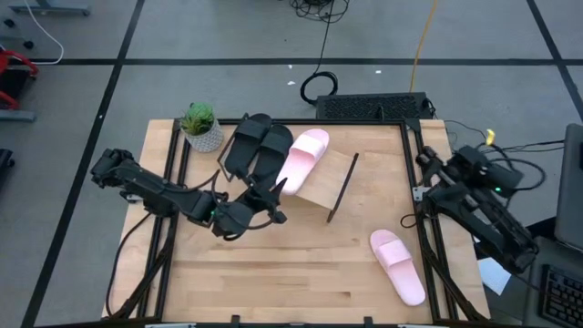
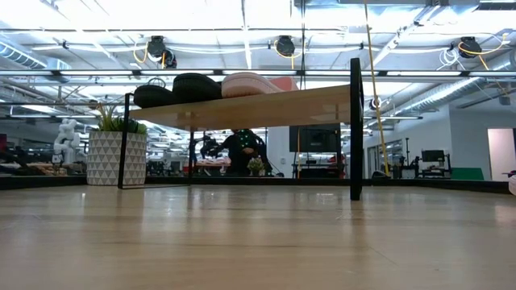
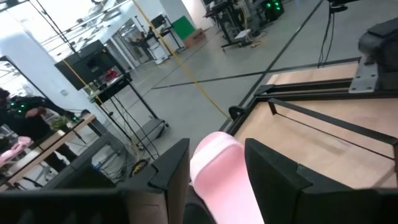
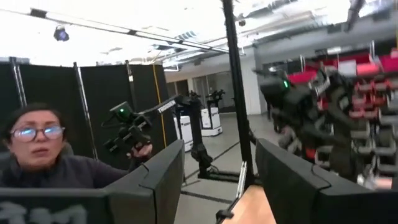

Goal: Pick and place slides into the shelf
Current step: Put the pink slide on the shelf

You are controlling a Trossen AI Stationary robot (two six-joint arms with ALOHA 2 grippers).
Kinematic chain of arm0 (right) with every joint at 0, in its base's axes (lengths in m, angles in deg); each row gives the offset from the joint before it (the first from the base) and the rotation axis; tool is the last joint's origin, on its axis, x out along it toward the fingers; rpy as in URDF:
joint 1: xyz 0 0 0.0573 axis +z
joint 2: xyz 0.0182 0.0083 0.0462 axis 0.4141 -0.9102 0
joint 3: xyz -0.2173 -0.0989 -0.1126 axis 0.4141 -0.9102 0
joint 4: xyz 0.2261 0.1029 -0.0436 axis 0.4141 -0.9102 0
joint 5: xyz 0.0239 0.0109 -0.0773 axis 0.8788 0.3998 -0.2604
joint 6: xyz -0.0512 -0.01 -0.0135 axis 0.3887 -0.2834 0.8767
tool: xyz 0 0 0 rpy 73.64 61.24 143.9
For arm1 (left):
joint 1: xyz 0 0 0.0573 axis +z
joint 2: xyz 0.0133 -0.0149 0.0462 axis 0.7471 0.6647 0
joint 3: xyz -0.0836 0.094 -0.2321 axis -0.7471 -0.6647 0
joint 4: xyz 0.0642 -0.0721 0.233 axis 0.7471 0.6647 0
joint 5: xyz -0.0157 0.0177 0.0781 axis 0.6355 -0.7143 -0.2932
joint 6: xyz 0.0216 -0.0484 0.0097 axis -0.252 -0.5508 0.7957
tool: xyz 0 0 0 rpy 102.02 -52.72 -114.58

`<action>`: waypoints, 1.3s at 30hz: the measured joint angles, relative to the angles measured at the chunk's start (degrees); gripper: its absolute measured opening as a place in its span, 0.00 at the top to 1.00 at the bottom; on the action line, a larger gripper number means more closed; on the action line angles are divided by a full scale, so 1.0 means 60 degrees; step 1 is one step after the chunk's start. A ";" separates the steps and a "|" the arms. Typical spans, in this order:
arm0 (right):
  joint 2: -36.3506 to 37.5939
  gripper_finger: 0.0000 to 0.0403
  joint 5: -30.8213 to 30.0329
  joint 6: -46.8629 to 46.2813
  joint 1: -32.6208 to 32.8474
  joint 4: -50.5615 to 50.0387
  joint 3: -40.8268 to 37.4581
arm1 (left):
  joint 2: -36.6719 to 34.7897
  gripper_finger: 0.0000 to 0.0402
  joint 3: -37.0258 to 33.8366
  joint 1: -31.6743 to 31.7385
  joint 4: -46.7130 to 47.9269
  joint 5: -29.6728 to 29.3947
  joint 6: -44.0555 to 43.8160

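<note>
While three slides were already lined on the shelf (image 1: 314,187):
Left hand (image 1: 273,189): part open above the shelved pink slide (image 1: 303,157), apparently for seating it.
Last pink slide (image 1: 398,265): left on the desk (image 1: 273,273).
Right hand (image 4: 214,186): seen open, empty, moving off to the side.

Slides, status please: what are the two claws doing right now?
Left gripper at shelf, fingers above pink slide. Right gripper open, moving at table's right edge. Two black slides shelved; second pink slide on table. Nothing blocking.
</note>
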State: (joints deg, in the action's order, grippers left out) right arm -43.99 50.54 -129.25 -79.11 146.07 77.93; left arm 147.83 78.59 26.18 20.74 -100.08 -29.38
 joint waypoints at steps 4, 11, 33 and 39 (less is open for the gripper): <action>0.0116 0.54 0.0000 -0.0026 0.0046 0.0072 -0.1069 | 0.0000 0.60 0.0000 0.0012 0.0000 -0.0004 0.0012; 0.0130 0.54 -0.0001 0.0012 0.1146 0.0187 -0.2659 | 0.0000 0.60 0.0000 -0.0017 0.0005 -0.0153 0.0015; 0.0133 0.54 -0.0331 0.1461 0.2754 0.0180 -0.3883 | 0.0060 0.60 0.0000 -0.1420 -0.0926 0.1530 0.0004; 0.0133 0.54 -0.0786 0.1508 0.2754 0.0220 -0.3887 | 0.0586 0.60 0.0000 -0.1804 -0.1975 0.1894 0.0472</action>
State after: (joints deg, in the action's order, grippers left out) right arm -43.19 45.82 -120.20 -62.59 147.39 54.61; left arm 151.34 78.59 15.36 8.88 -88.71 -26.55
